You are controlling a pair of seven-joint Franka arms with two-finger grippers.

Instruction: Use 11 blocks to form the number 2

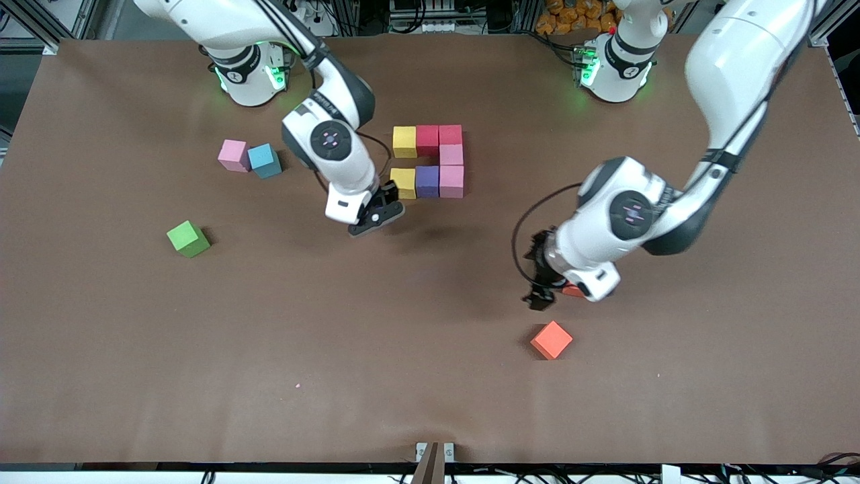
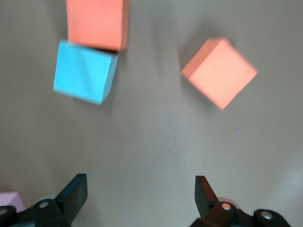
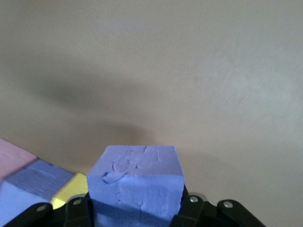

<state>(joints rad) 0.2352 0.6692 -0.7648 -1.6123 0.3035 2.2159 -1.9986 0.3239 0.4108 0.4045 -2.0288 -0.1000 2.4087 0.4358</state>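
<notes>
The right pincer (image 1: 377, 216) grips a purple block (image 3: 137, 182) over the counter (image 1: 430, 390), just beside the unfinished number 2 (image 1: 430, 161), seven touching cubes near the middle. The left pincer (image 1: 541, 296) hangs wide apart and empty above bare counter near an orange block (image 1: 551, 339). Pink (image 1: 233, 154), blue (image 1: 265, 160) and green (image 1: 188, 238) blocks lie toward the right arm's end.

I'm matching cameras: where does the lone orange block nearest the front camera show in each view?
Front view: orange block on the table, close to the left gripper.
Left wrist view: the tilted cube, apart from the open gripper.
Right wrist view: not in it.
Shared landmark: the left gripper.
</notes>
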